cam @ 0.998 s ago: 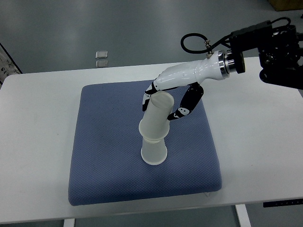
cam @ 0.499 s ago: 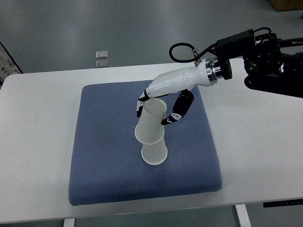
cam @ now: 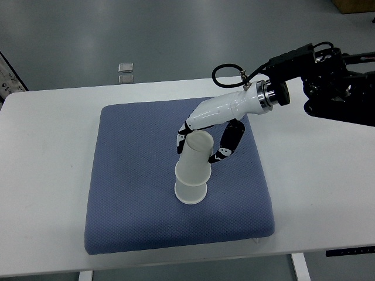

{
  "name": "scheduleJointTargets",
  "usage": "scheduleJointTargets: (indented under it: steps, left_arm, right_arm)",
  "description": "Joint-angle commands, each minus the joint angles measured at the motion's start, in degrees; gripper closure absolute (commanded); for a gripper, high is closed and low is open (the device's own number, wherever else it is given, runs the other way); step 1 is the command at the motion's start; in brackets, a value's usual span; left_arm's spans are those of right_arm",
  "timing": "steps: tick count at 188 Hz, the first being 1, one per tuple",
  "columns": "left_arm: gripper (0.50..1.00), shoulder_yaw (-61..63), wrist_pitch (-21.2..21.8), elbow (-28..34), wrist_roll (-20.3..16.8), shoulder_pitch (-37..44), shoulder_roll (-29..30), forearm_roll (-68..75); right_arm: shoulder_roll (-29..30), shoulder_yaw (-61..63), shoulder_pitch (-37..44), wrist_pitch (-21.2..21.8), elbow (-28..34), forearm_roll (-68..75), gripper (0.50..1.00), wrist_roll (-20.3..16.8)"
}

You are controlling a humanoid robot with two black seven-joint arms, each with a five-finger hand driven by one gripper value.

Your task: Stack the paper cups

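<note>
From my remote station I see the right hand (cam: 202,136) gripping the upper paper cup (cam: 194,157), black-tipped fingers (cam: 226,146) on its right side and others at its left near the closed top end. That cup is upside down and leans slightly to the right, its open mouth set over the lower paper cup (cam: 190,192), which stands inverted on the blue mat (cam: 129,193). The two cups are nested, with the lower cup's wide rim flat on the mat just right of the mat's centre.

The white forearm (cam: 234,105) slopes up to the right to a metal wrist collar and the black arm housing (cam: 334,82), which hangs over the right end of the white table (cam: 41,175). A black cable (cam: 225,73) loops above the wrist.

Around the stack I count bare mat on every side: a broad stretch to the left, a narrower band to the right before the mat's right edge, and room in front toward the near edge. The mat sits well inside the table, with wide white margins left and right and a thin strip along the front. Beyond the far table edge, on the grey floor, lies a small pale floor plate (cam: 126,72). The left arm does not show.
</note>
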Motion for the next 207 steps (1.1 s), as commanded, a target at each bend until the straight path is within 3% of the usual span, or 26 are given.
scheduleJointTargets:
  steps: [1,15,26,82,132,155,188,207]
  left_arm:
    - [0.500,0.0,0.0,0.0,0.0,0.0,0.0,0.0]
    - [0.500,0.0,0.0,0.0,0.0,0.0,0.0,0.0]
    - [0.500,0.0,0.0,0.0,0.0,0.0,0.0,0.0]
    - [0.500,0.0,0.0,0.0,0.1,0.0,0.0,0.0]
    - [0.500,0.0,0.0,0.0,0.1,0.0,0.0,0.0]
    - [0.500,0.0,0.0,0.0,0.0,0.0,0.0,0.0]
    - [0.500,0.0,0.0,0.0,0.1,0.0,0.0,0.0]
    - [0.500,0.0,0.1,0.0,0.0,0.0,0.0,0.0]
  right_arm:
    - [0.1,0.0,-0.4,-0.1,-0.2,0.0,0.732,-0.1]
    - [0.4,0.0,-1.0,-0.1,-0.4,0.0,0.664,-0.2]
    - [0.5,0.0,-1.1,0.0,-0.7,0.1,0.581,-0.3]
    - [-0.5,1.1,-1.6,-0.1,-2.5,5.1,0.579,-0.4]
    - [0.1,6.0,-8.8,1.8,-17.9,32.5,0.581,-1.5]
    - [1.3,7.7,-14.9,2.5,-23.2,50.7,0.581,-5.7]
    - [8.1,17.8,-24.1,2.3,-32.2,80.6,0.579,-16.3]
    - [9.3,22.3,-28.2,1.8,-35.9,90.4,0.579,-19.1]
